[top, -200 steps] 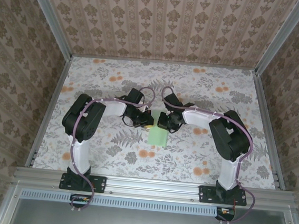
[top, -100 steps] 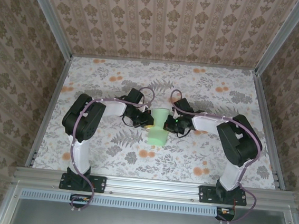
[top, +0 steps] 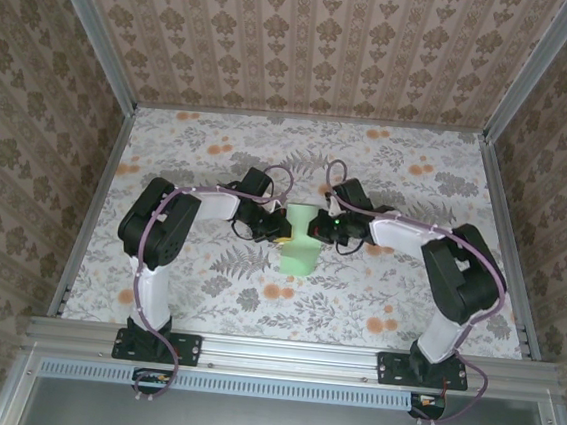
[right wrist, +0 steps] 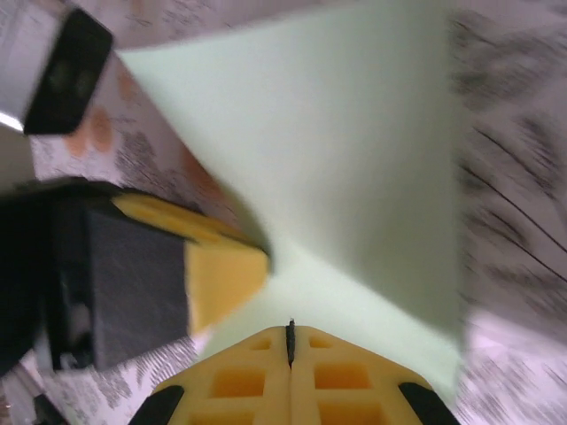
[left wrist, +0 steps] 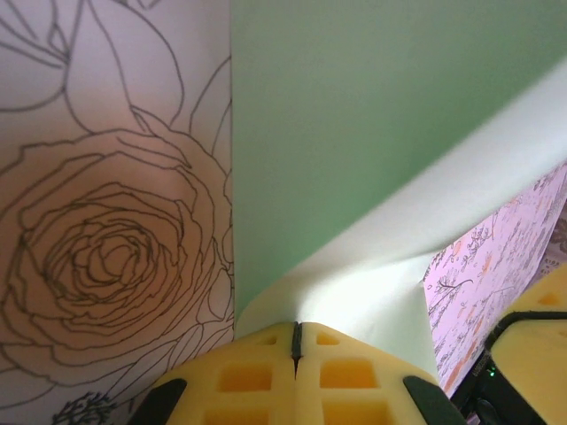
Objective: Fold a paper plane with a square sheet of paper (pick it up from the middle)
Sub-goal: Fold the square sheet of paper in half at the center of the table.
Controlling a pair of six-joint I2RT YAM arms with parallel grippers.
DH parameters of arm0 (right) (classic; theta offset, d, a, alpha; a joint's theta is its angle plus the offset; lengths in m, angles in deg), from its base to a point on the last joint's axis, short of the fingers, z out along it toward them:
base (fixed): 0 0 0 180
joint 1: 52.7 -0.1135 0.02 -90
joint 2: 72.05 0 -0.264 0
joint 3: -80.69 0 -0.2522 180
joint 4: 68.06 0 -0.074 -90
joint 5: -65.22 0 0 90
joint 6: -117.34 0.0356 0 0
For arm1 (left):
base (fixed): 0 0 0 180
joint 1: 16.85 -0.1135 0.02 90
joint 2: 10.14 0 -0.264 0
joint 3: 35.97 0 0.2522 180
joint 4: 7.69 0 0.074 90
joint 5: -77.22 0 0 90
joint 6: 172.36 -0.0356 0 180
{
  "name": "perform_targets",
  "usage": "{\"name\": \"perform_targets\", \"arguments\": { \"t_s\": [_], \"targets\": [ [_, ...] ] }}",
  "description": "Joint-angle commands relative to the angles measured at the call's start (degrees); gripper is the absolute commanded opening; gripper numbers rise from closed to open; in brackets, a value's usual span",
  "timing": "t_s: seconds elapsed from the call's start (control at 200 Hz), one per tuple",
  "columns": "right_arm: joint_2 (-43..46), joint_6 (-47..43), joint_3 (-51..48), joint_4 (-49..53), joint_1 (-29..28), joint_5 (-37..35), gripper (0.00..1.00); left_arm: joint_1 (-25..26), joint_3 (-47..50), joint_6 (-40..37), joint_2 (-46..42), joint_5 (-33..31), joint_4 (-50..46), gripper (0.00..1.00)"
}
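Note:
The square sheet of paper (top: 300, 254), pale mint green, sits at the middle of the floral table (top: 200, 144), pinched in at its waist between the two grippers. My left gripper (top: 280, 229) is shut on its left edge. In the left wrist view the paper (left wrist: 354, 133) curls up into the shut left gripper (left wrist: 296, 326). From the opposite side my right gripper (top: 322, 228) is shut on the sheet's right edge. The right wrist view has the paper (right wrist: 354, 159) bending up to the shut right gripper (right wrist: 290, 323), with a left finger (right wrist: 221, 274) close beside it.
Patterned walls (top: 33, 98) and a metal frame (top: 94, 194) enclose the table on three sides. A metal rail (top: 290, 354) carrying both arm bases runs along the near edge. Open tabletop lies behind and to both sides of the paper.
The right arm has raised and turned its gripper, which now points at the sheet's right edge. More of the sheet's far half shows. The left arm has stayed put.

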Motion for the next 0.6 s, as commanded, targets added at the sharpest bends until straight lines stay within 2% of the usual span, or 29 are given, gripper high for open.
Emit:
{"name": "perform_targets", "arguments": {
  "t_s": [0.0, 0.21, 0.47, 0.595],
  "targets": [
    [-5.2, 0.5, 2.5, -3.0, -0.6, 2.3, 0.00, 1.1, 5.4, 0.2, 7.8, -12.0, -10.3, 0.00],
    [-6.5, -0.2, -2.2, -5.8, 2.0, 2.1, 0.00, 1.1, 5.7, 0.2, 8.0, -12.2, -10.5, 0.00],
    [-2.0, -2.3, -8.2, -6.1, 9.5, 0.8, 0.00, 1.0, 6.4, -0.1, 8.2, -12.3, -10.6, 0.00],
    [0.8, -2.5, -6.2, -5.6, 8.7, 1.4, 0.00, 1.0, 6.4, -0.3, 8.2, -12.3, -10.6, 0.00]
  ]
}}
